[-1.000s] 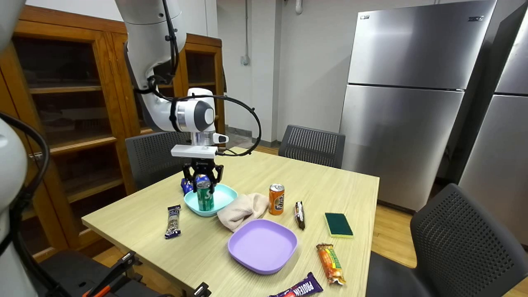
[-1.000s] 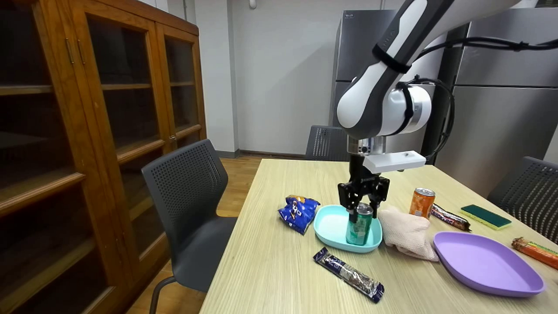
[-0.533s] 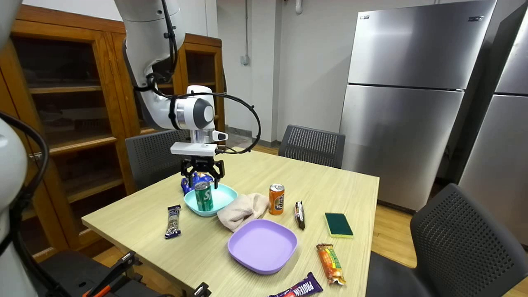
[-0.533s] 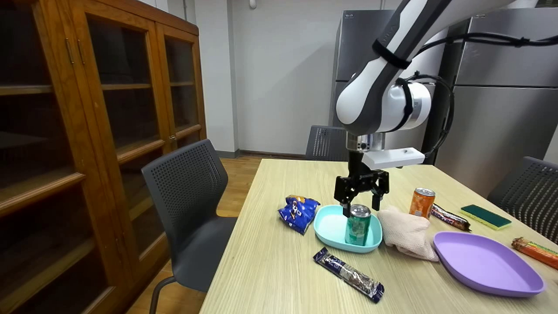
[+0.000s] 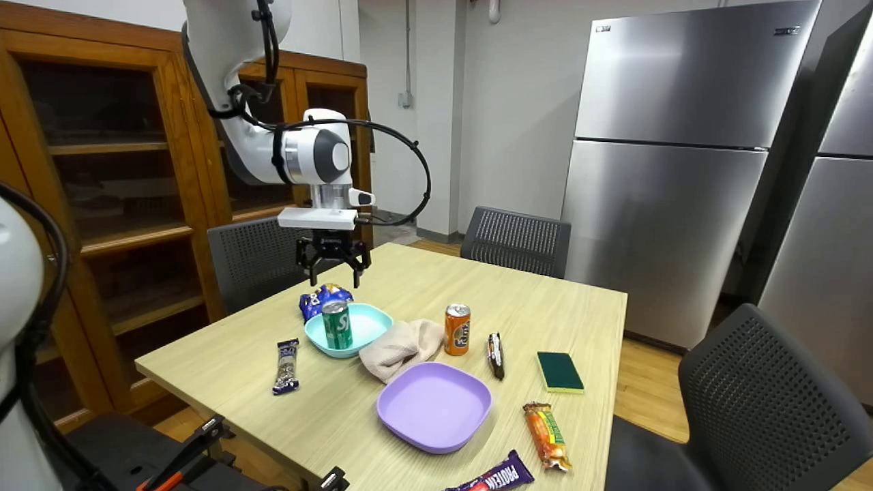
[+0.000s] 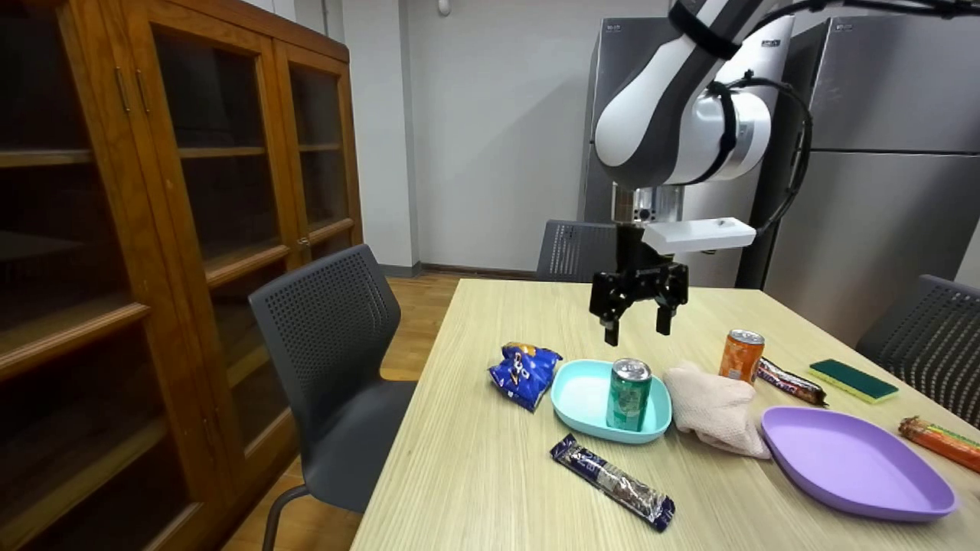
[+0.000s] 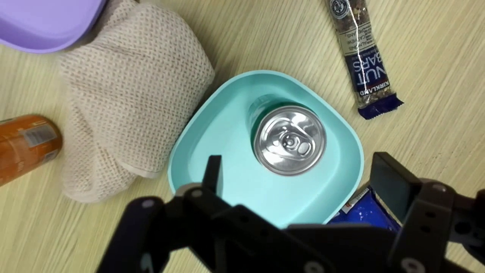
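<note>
My gripper (image 5: 335,281) is open and empty, above the turquoise dish (image 5: 372,326); it also shows in an exterior view (image 6: 638,332) and the wrist view (image 7: 298,159). A green can (image 5: 337,327) stands upright in the dish, below the fingers and apart from them. The can (image 6: 629,394) stands toward the near side of the dish (image 6: 583,398) there; its silver top (image 7: 290,140) shows in the wrist view. A blue snack bag (image 6: 525,375) lies beside the dish, partly hidden by a finger in the wrist view (image 7: 363,212). A beige cloth (image 6: 712,409) lies at the dish's other side.
On the table are a nut bar (image 6: 612,482), an orange can (image 5: 457,331), a purple plate (image 5: 434,407), a dark-wrapped bar (image 5: 496,356), a green sponge (image 5: 560,372), an orange-wrapped snack (image 5: 547,436) and a purple protein bar (image 5: 501,475). Chairs (image 6: 329,360) stand around it.
The gripper was around the green can's top a second ago. It has opened, let go and risen above it. The can stays upright in the dish.
</note>
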### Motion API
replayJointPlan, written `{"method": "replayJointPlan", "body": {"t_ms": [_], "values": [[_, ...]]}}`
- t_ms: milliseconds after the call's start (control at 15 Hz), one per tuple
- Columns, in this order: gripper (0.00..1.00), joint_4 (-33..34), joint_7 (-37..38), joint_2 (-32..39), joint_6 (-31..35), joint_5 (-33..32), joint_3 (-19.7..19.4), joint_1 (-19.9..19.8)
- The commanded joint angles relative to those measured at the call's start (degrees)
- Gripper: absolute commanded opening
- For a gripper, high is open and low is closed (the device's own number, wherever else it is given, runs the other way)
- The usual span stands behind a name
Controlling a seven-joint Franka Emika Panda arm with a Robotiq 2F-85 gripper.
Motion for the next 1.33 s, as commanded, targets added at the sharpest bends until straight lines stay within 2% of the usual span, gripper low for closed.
{"method": "replayJointPlan", "body": {"t_ms": [0, 467, 1267], "values": [[1.00, -2.24, -1.39, -4.91, -2.76, -1.41, -1.26, -1.02], [1.00, -3.10, -2.26, -6.30, -0.98, -0.37, -4.31, -5.06], [1.00, -0.41, -1.28, -2.18, -0.77, 0.10, -9.25, -11.01]]}}
